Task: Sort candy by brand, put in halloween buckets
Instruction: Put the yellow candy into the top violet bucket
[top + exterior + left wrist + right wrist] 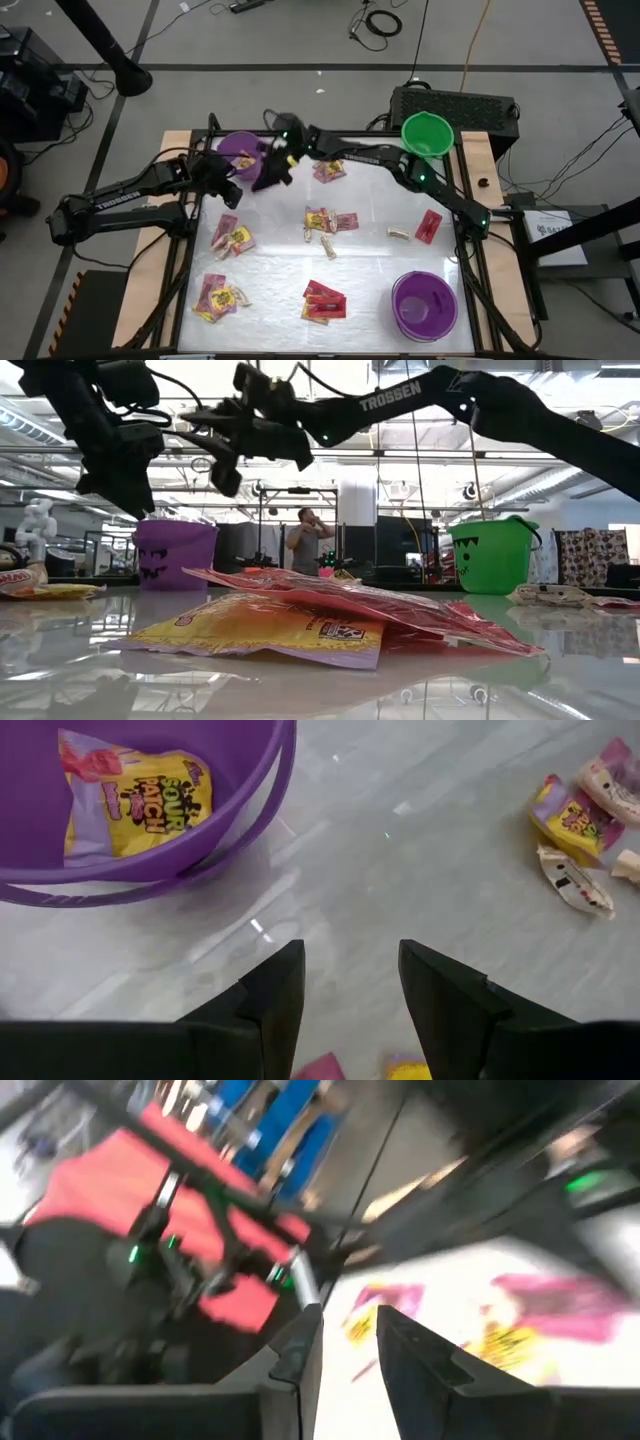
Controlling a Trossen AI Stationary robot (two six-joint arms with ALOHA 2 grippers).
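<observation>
Candy lies scattered on the white table: yellow packets (232, 238), red packets (323, 300), small tan pieces (399, 232). One purple bucket (240, 148) stands at the far left, and a yellow packet (150, 805) lies inside it. A green bucket (427, 133) stands at the far right and a second purple bucket (424, 303) at the near right. My left gripper (350, 980) hangs open just on the near side of the far purple bucket, with nothing between its fingers. My right gripper (350, 1340) reaches across to that bucket's right side (265, 180), raised, open and empty.
More candy clusters lie at the table's middle (330, 220), its near left (218, 297) and beside the right arm (329, 171). The two arms stand close together by the far purple bucket. In the low view a person stands in the room behind the table.
</observation>
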